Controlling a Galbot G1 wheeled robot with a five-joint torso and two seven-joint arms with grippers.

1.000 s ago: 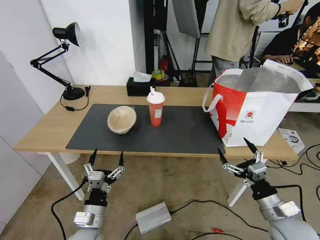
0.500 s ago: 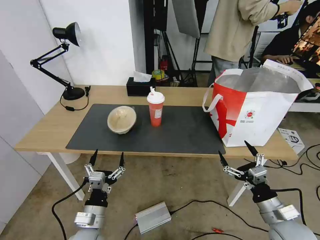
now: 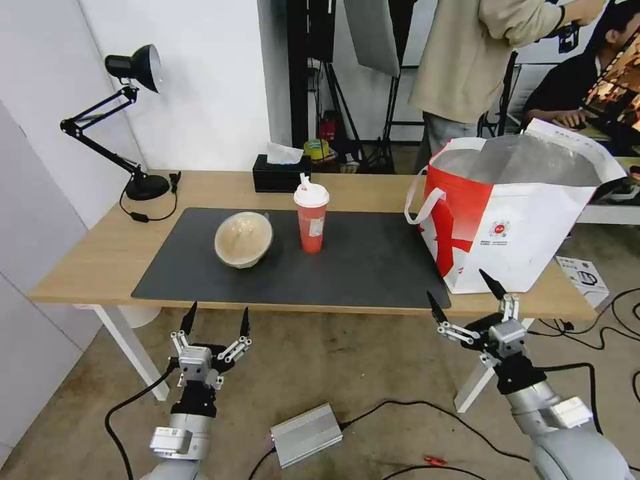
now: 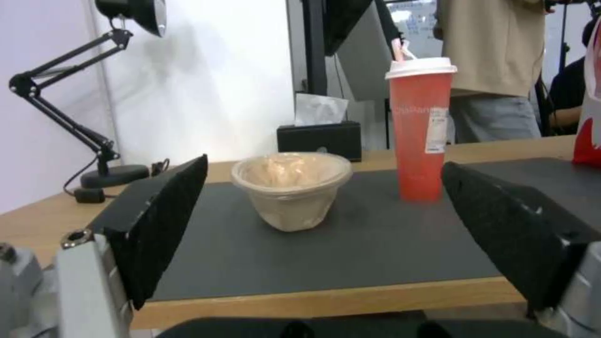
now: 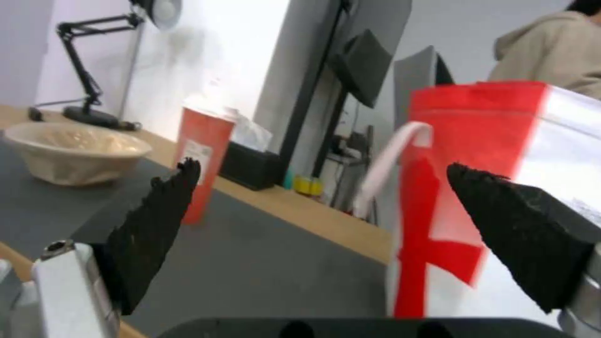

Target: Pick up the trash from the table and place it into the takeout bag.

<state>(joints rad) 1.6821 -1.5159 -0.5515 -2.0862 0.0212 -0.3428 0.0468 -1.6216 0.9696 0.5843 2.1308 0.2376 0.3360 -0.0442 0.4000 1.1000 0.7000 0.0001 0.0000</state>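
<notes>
On the dark grey mat of the table [image 3: 87,257] sit a beige lidded bowl [image 3: 244,239] and, to its right, a tall red drink cup [image 3: 311,217] with a white lid. The red-and-white takeout bag [image 3: 513,213] stands open at the table's right end, its foil lining showing. My left gripper [image 3: 217,319] is open, below the table's front edge and in front of the bowl [image 4: 291,188]. My right gripper [image 3: 463,293] is open, its fingertips over the front edge by the bag's lower left corner [image 5: 450,225]. The cup [image 4: 420,131] [image 5: 204,162] is upright.
A black desk lamp [image 3: 127,120] stands at the back left and a black tissue box [image 3: 280,172] at the back middle. A silver box [image 3: 305,435] and cables lie on the floor under me. People stand and sit behind the table.
My right gripper has risen a little and shifted left toward the table's front edge. The left gripper has sunk slightly. Nothing on the table has moved.
</notes>
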